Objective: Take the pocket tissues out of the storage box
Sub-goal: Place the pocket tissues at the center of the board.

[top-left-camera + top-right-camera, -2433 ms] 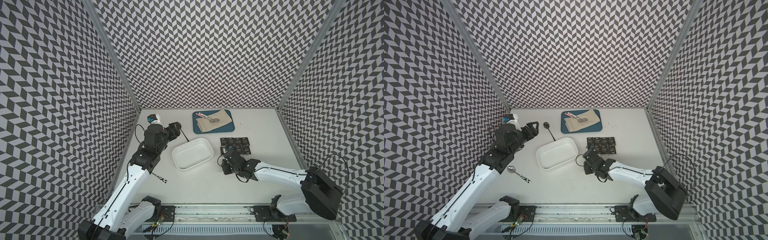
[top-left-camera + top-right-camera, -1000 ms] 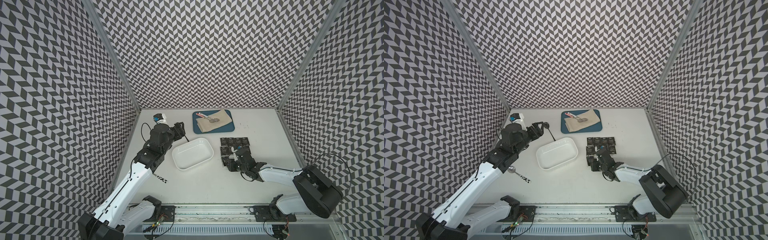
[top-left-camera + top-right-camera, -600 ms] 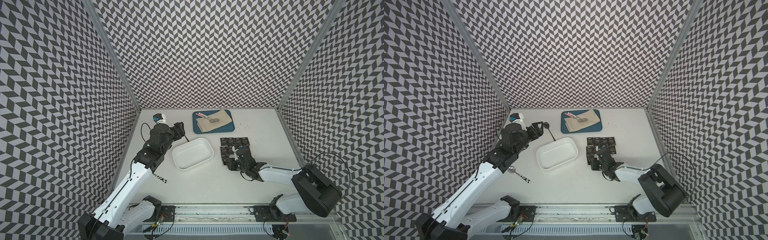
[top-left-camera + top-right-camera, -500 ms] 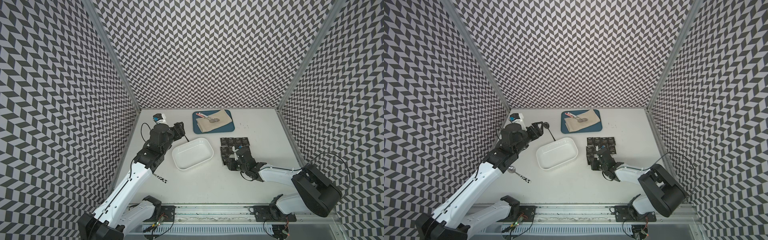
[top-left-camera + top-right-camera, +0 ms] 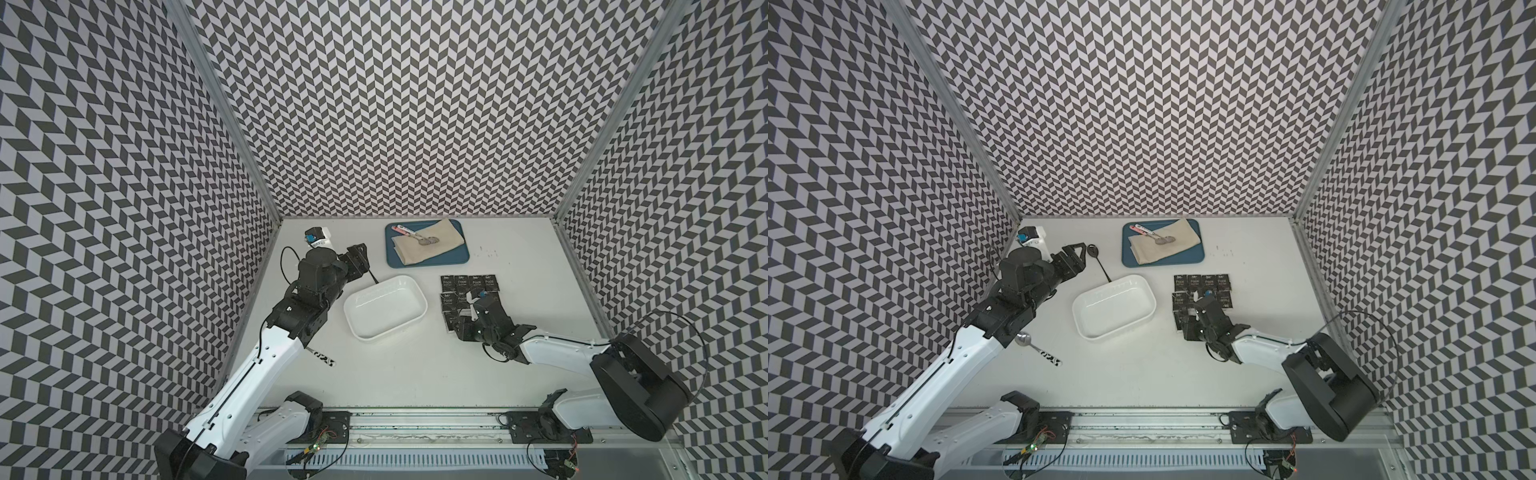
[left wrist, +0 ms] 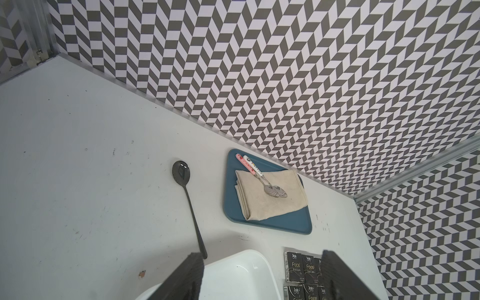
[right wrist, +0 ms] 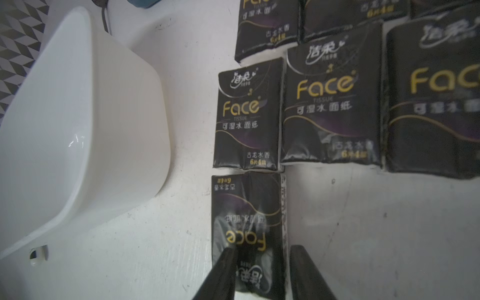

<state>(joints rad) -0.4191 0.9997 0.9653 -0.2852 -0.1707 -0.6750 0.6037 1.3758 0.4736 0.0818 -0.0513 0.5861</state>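
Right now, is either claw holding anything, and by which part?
The left gripper is open, empty. The right gripper straddles one tissue packet's end; grip cannot be told.

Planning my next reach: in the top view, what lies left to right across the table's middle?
patterned-handle spoon → storage box → pocket tissues

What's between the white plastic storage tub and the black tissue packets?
Nothing: the white table between the white plastic storage tub and the black pocket tissue packets is bare, as the right wrist view shows.
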